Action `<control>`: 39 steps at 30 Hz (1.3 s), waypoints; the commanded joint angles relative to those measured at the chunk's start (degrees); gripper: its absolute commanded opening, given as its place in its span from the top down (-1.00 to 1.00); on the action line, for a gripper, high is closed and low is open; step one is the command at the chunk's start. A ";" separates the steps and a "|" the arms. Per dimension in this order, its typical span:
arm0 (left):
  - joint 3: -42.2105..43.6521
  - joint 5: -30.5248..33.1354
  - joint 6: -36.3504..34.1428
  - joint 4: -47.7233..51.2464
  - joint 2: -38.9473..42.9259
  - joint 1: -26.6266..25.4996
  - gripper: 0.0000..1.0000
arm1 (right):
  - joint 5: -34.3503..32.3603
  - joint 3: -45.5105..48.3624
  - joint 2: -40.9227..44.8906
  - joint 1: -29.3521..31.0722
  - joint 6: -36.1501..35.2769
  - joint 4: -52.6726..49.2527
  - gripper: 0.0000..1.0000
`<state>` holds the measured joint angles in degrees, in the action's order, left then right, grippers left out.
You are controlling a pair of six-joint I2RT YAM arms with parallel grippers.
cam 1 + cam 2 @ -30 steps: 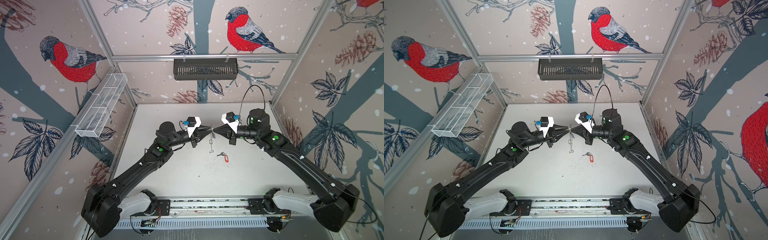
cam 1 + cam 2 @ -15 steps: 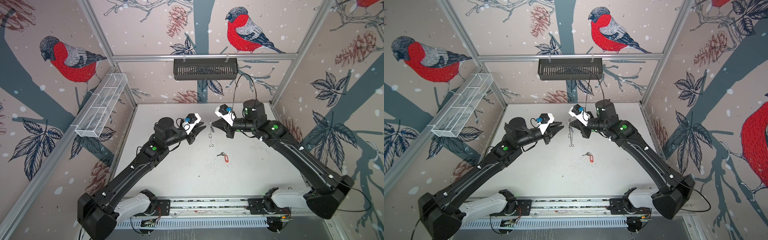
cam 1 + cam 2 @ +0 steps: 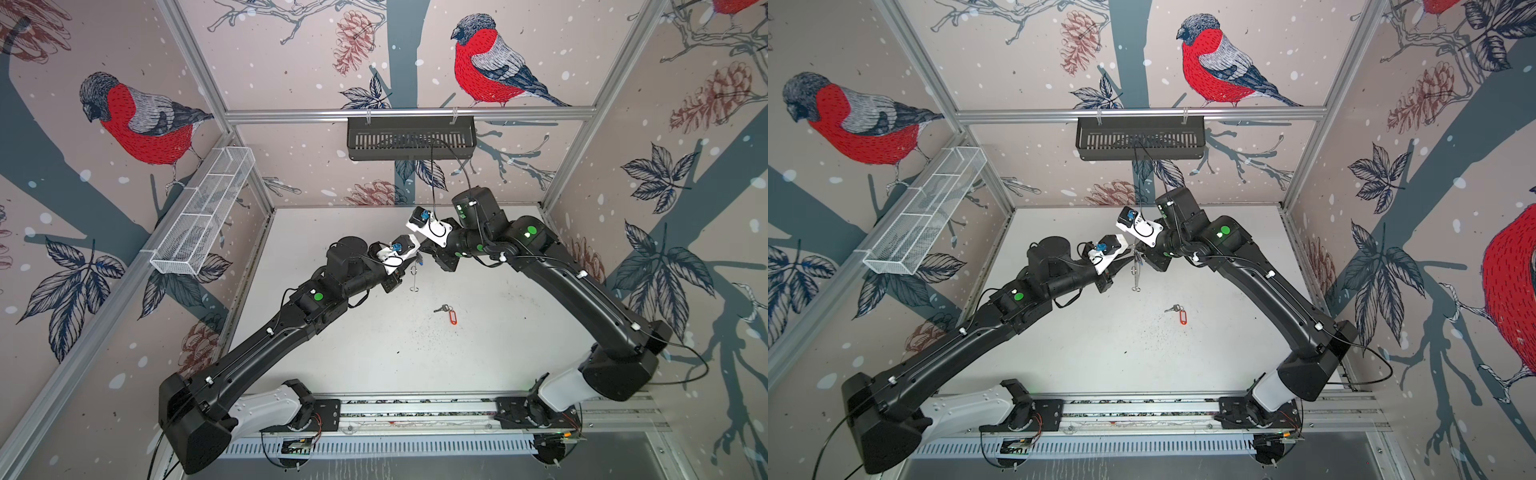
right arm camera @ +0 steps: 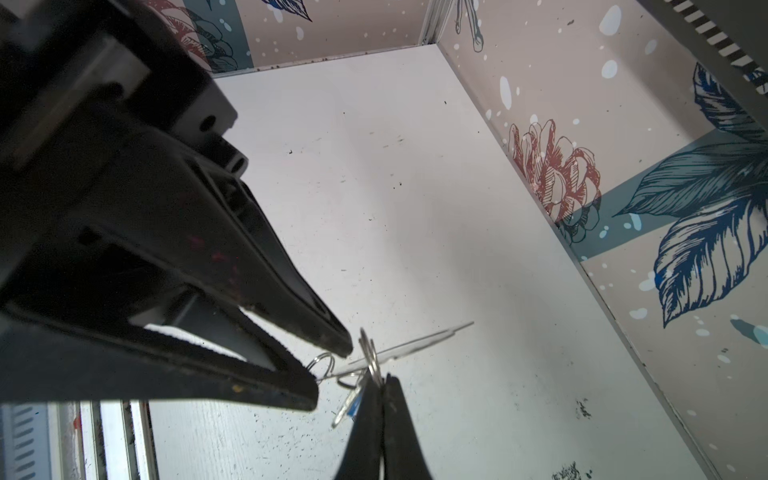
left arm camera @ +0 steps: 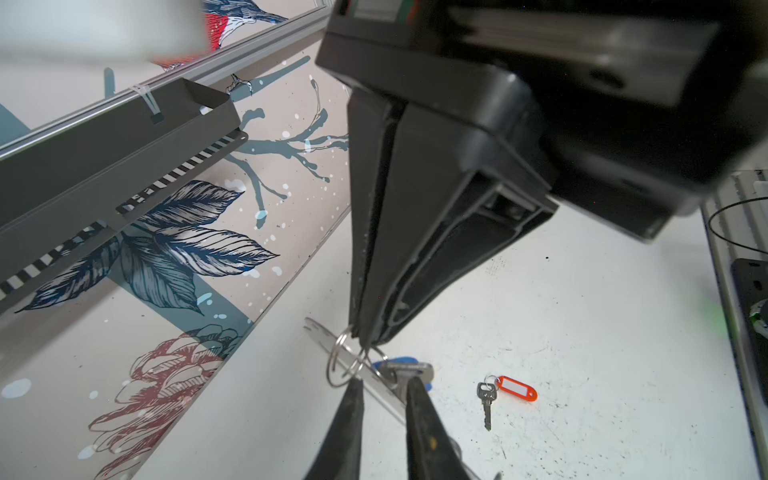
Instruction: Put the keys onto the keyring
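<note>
White table, red-tagged key on it, bullfinch-print walls, black basket

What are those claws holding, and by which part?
The right gripper pinches the keyring by a small metal ring; the left gripper stands open close by.

keyring between left tool and right tool, key on table

I am finding no legible text, brand, number or sign in any view. I am checking the red tag from the left wrist view: its white insert is showing blank. The green dots in both top views are appearing as plain marks without characters.
</note>
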<state>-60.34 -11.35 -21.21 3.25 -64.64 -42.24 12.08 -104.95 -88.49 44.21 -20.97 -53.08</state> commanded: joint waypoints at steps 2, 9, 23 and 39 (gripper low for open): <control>1.52 7.59 -0.52 -4.34 1.47 -1.12 0.50 | -2.75 -0.80 -0.68 0.44 0.49 -1.67 1.00; 5.17 8.26 -0.60 -10.26 3.00 -1.36 0.49 | -1.06 0.23 -0.16 0.53 0.12 -0.77 1.00; 8.91 0.69 -6.57 -15.92 3.89 -1.36 0.59 | 2.75 3.51 2.53 0.57 -1.44 2.04 1.00; 7.23 -4.00 -8.80 -13.82 3.91 -1.36 0.63 | 5.37 5.69 4.54 0.62 -1.97 4.27 1.00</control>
<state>-52.12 -13.45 -29.06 -9.67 -60.86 -43.66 16.10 -99.35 -84.58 44.75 -22.68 -51.59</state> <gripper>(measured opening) 0.188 0.049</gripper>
